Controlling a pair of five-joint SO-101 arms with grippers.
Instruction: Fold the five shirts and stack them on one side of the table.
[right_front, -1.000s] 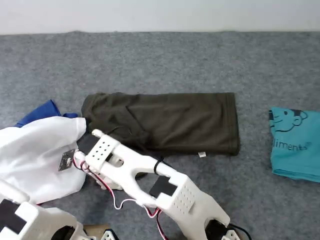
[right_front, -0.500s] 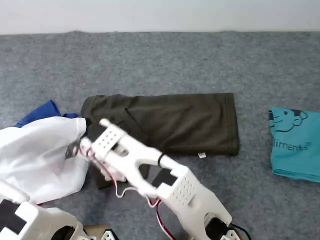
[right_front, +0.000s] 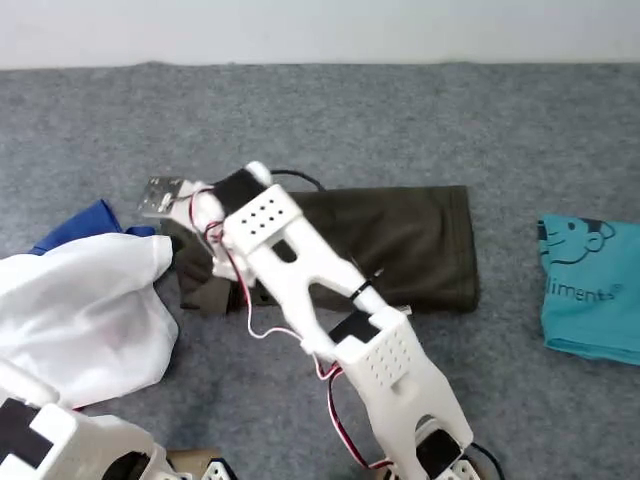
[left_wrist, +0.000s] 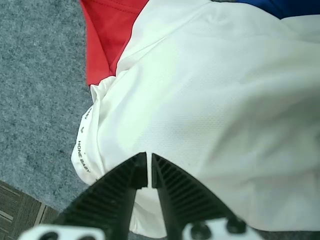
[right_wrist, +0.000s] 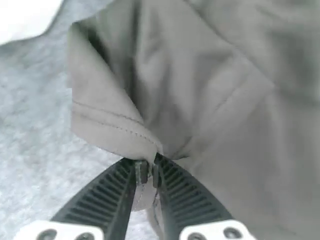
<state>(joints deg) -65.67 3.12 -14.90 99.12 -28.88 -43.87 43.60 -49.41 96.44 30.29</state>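
Right wrist view: claw (right_wrist: 146, 172) pinches olive shirt (right_wrist: 210, 85); left wrist view: white shirt (left_wrist: 210, 100) hem lettered

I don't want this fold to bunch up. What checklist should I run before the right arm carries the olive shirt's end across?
1. Right tool shut on the olive shirt edge: ok.
2. Only one layer of cloth pinched: cannot tell.
3. Rest of the olive shirt lies flat on the table: ok.
4. Left tool sits over the white shirt, off the olive one: ok.
5. Teal shirt lies apart from the olive shirt: ok.
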